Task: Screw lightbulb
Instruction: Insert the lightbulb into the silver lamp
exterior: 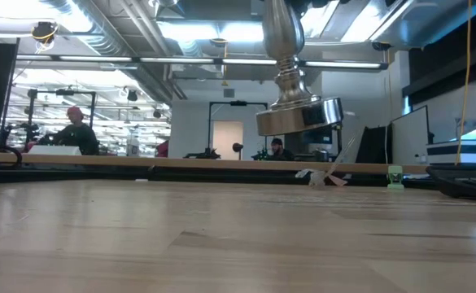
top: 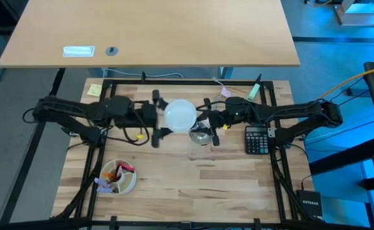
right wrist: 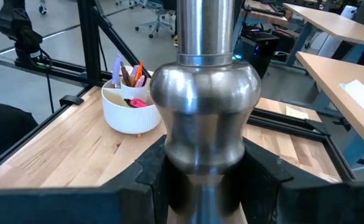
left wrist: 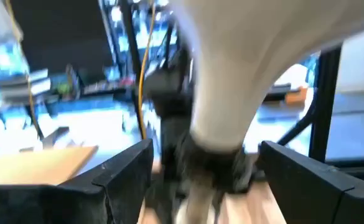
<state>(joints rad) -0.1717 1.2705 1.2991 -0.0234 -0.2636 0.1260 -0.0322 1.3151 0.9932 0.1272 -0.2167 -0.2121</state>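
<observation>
White frosted glass: the lightbulb sits at the middle of the high view, between the two arms, raised above the counter. Its globe tapers to a narrow neck that meets a dark socket in the left wrist view, though blur hides whether the threads are seated. It looks light, smooth and slippery, and thin enough to crack under a hard squeeze, so the broad round of the globe seems the safest place to hold, with gentle even pressure rather than at the neck.

Just left of the bulb, the left end effector has its fingers spread wide on either side of the neck, not touching it. Just right of the bulb, the right end effector pinches the silvery metal lamp stand around its bulbous stem. The low view shows the stand's flared base hanging in the air, tilted, clear of the wood.

The counter is pale butcher-block wood inside a black frame. A white divided bowl of pens sits lower left, a black calculator right of centre, sticky notes near the upper edge. A second pale desk fills the top of the high view. Beyond, the low view shows a bright workshop with people seated at benches
</observation>
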